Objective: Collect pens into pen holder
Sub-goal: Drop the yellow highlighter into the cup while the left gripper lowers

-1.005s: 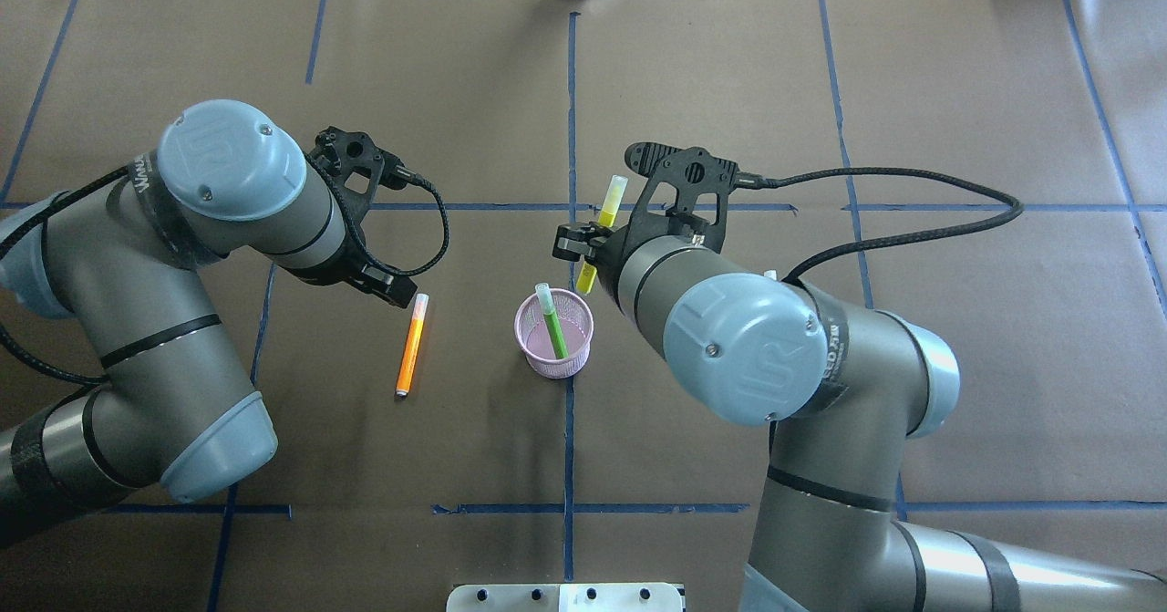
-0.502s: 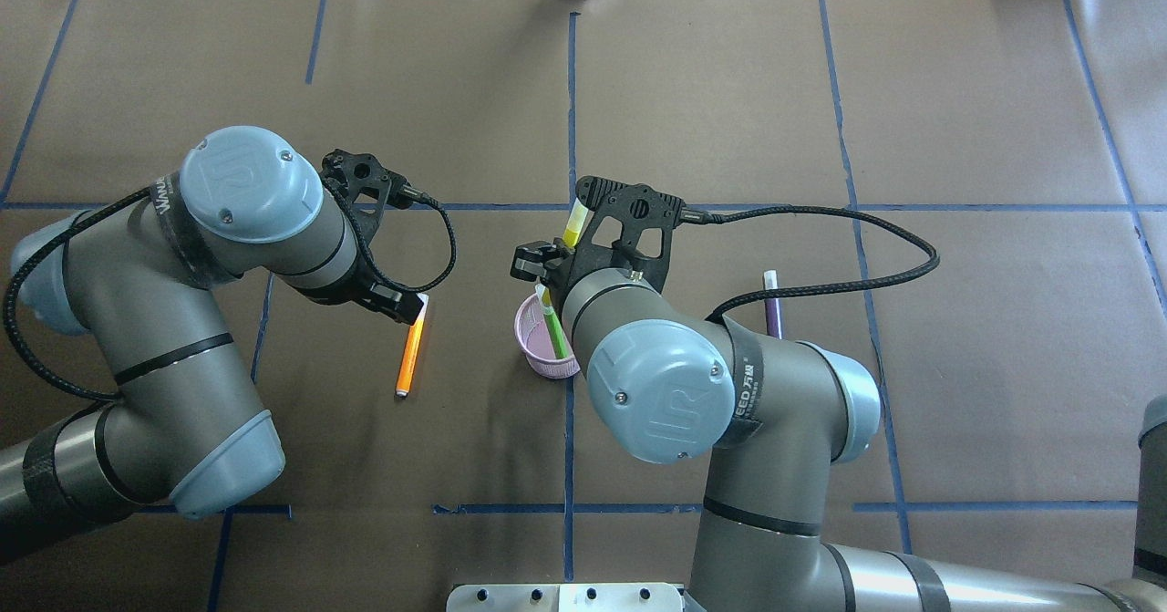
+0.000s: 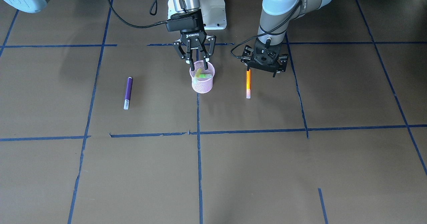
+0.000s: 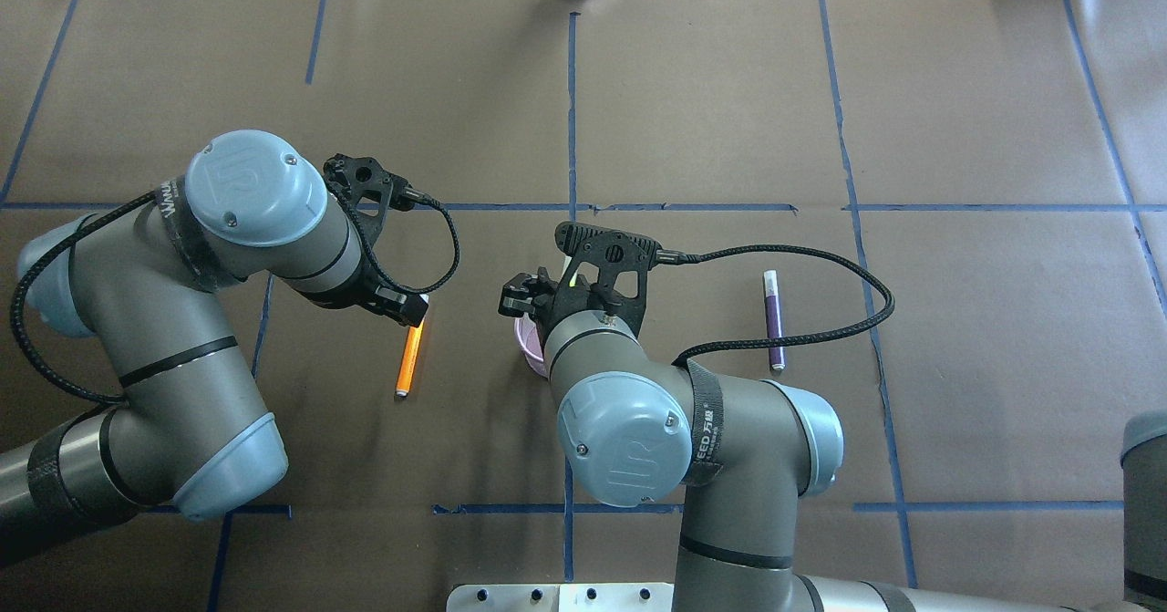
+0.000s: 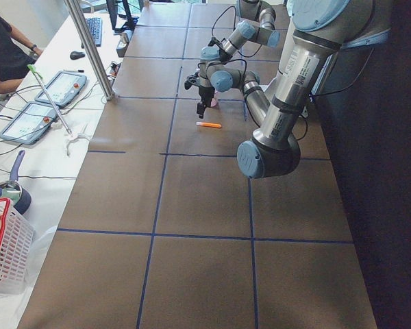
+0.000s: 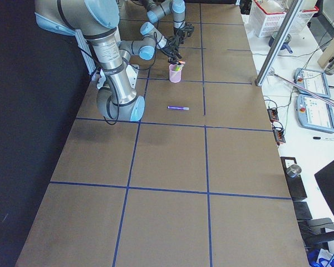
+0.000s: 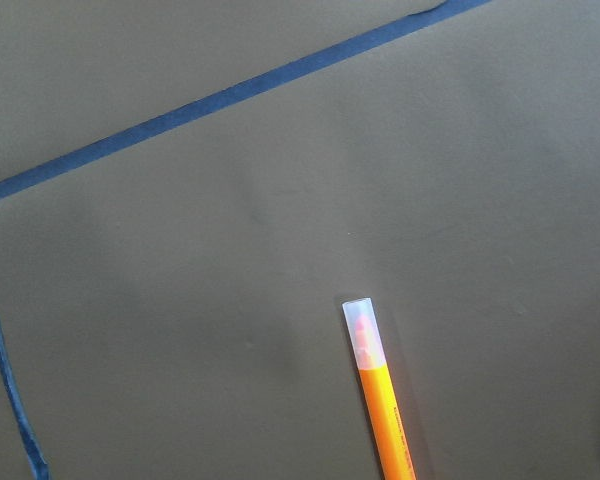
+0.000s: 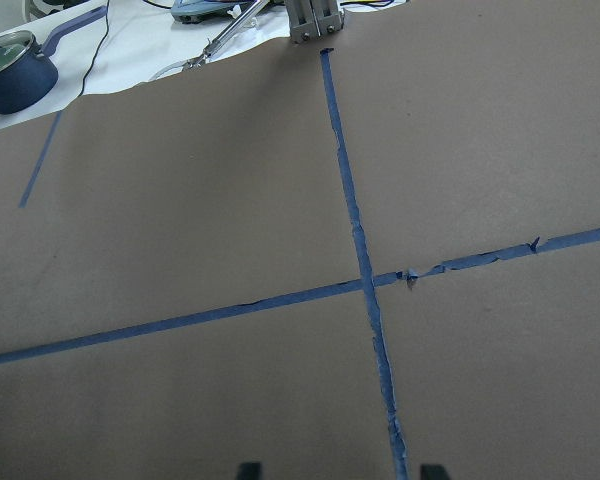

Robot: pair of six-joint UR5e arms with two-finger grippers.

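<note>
Where the right pincer (image 3: 197, 63) hangs at upper centre of the front-facing view, its two black fingers (image 3: 187, 59) are spread wide just over the rim of the pink mesh pen holder (image 3: 202, 83), gripping nothing. The right wrist view agrees: two fingertips sit far apart at its bottom edge with only paper between them. Inside the holder lean yellow-green pens (image 3: 199, 73), too blurred to count. A little to the right in that view, the left pincer (image 3: 263, 65) hovers over the upper end of the orange pen (image 3: 248, 83), which lies flat; whether its jaws are parted I cannot tell. The purple pen (image 3: 128, 91) lies flat to the left of the holder, well apart from it.

All this rests on a tabletop (image 3: 300, 170) covered in brown paper and ruled into large squares by blue tape (image 3: 198, 164). Along the left edge of the exterior left view runs a white bench (image 5: 44, 154) carrying teach pendants (image 5: 58, 88), a blue saucepan (image 5: 7, 193) and a white basket (image 5: 3, 253), with a person (image 5: 3, 55) at the upper left corner. Seen from overhead, the right arm (image 4: 629, 439) covers nearly all of the holder, leaving only a pink sliver at its left.
</note>
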